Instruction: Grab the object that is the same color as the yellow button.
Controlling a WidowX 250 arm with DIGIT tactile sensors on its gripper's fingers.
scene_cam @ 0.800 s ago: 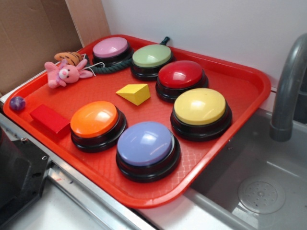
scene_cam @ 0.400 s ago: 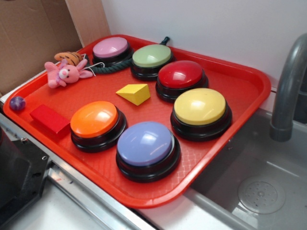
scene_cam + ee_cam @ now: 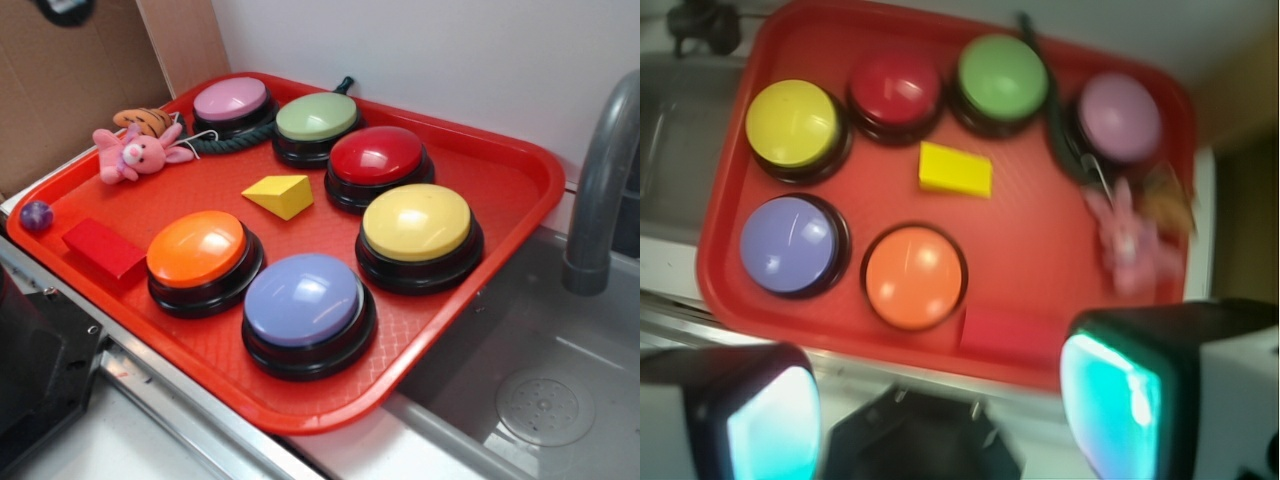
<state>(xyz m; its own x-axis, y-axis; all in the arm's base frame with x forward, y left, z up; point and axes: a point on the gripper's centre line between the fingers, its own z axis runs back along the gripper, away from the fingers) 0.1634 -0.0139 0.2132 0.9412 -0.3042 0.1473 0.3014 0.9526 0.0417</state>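
Observation:
The small yellow wedge block (image 3: 281, 194) lies on the red tray (image 3: 500, 170), among the buttons and left of the red button. It also shows in the wrist view (image 3: 955, 169). The yellow button (image 3: 417, 224) stands on the tray's right side, and at upper left in the wrist view (image 3: 792, 124). My gripper (image 3: 940, 410) is open and empty, its two cyan pads (image 3: 1110, 400) wide apart. It hangs high above the tray's near edge, well away from the wedge. Only a dark bit of it (image 3: 65, 8) shows at the exterior view's top left.
Orange (image 3: 197, 249), blue-violet (image 3: 304, 298), red (image 3: 377, 155), pale green (image 3: 316, 117) and pink (image 3: 231, 99) buttons ring the wedge. A red rectangular block (image 3: 103, 247), purple ball (image 3: 36, 215) and pink plush (image 3: 135, 154) lie left. A sink with grey faucet (image 3: 600, 180) is right.
A dark part of my gripper has come into the exterior view at the top left edge. Nothing on the tray has moved.

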